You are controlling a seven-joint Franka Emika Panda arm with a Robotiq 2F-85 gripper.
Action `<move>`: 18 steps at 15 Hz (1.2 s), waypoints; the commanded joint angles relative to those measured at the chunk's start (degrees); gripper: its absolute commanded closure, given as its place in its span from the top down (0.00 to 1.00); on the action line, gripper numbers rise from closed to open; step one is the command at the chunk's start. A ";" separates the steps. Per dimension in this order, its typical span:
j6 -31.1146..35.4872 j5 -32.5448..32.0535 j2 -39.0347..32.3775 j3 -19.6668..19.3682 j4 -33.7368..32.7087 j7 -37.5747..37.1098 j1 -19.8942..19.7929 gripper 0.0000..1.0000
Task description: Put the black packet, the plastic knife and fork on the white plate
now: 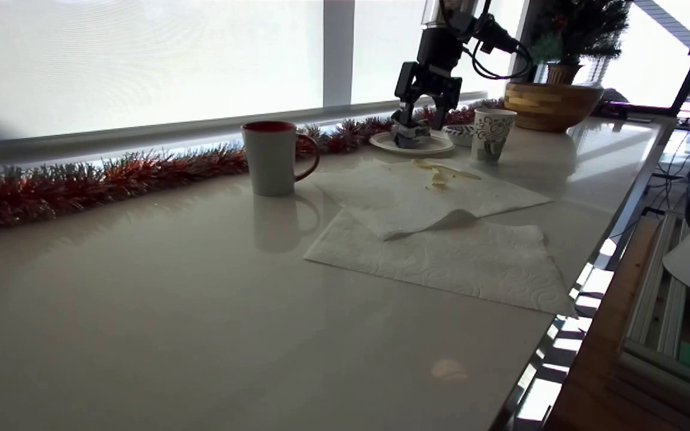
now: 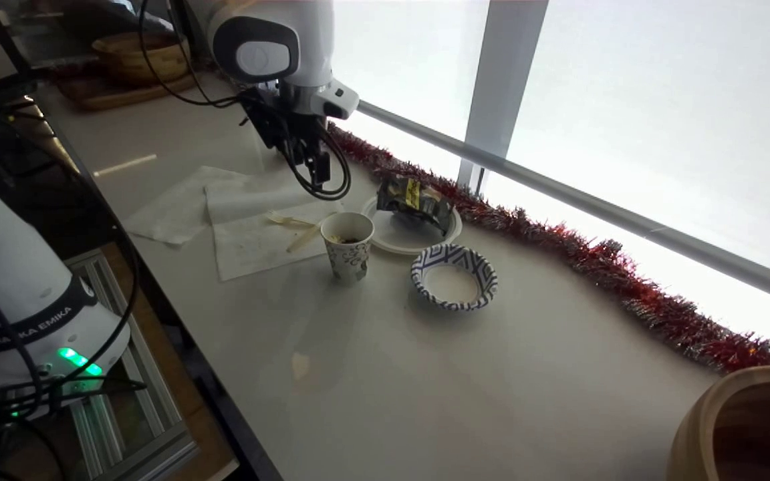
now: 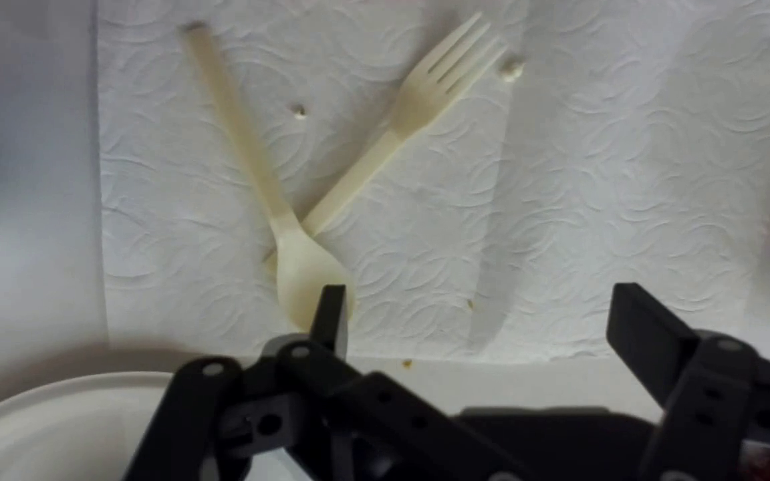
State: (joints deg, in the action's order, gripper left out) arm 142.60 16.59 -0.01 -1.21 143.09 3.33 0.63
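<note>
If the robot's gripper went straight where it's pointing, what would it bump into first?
Probably the paper towel, seen between the open fingers of the gripper in the wrist view. One finger overlaps the spoon there, so it might touch that first; depth is unclear.

"What colour is the packet (image 2: 418, 202)?"
"Black with a yellow patch, perhaps a tan one too, though it's blurred."
"And the plate (image 2: 402, 237)?"
"White. The bowl (image 2: 453, 284) is white with angular blue lines."
"Fork (image 3: 398, 130) and spoon (image 3: 295, 247)?"
"Both pale cream; the paper towel (image 3: 418, 224) is white, embossed with swirls."
"And the mug (image 1: 270, 160)?"
"White outside, red inside."
</note>
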 commanded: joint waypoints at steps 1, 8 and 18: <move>1.50 -2.62 -1.42 0.40 -0.05 -3.00 -0.43 1.00; 2.02 -9.77 -3.74 -0.27 0.73 -9.73 -0.41 1.00; 0.24 -5.27 -6.52 -0.08 1.78 -10.44 -1.52 0.74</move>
State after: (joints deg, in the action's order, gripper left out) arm 143.83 7.41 -6.42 -1.87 144.90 -7.76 0.01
